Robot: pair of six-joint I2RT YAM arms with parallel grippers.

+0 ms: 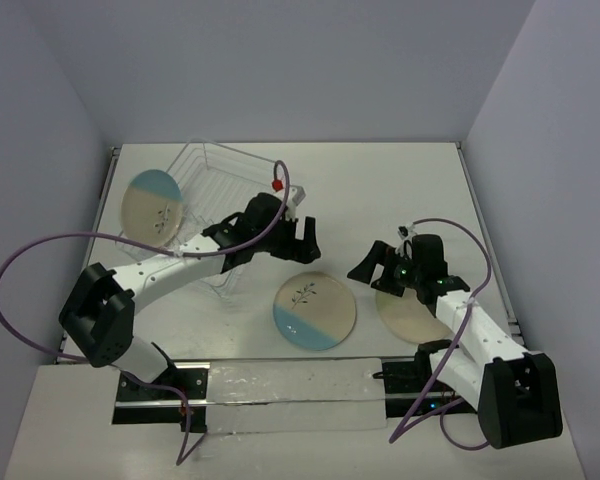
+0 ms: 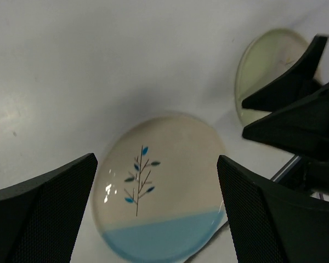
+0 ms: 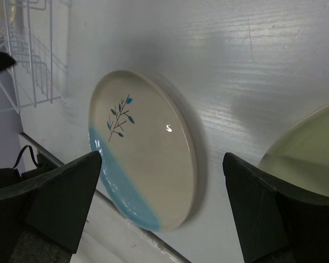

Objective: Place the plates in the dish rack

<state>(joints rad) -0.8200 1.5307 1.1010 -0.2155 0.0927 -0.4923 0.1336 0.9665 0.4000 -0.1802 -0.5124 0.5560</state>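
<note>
Covering part of the green plate (image 1: pixel 405 320), the right gripper (image 1: pixel 375 275), jaws wide apart, as on the left gripper (image 1: pixel 302 245).

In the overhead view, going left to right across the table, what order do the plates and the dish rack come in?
far-left blue plate → dish rack → middle blue plate → pale-green plate
</note>
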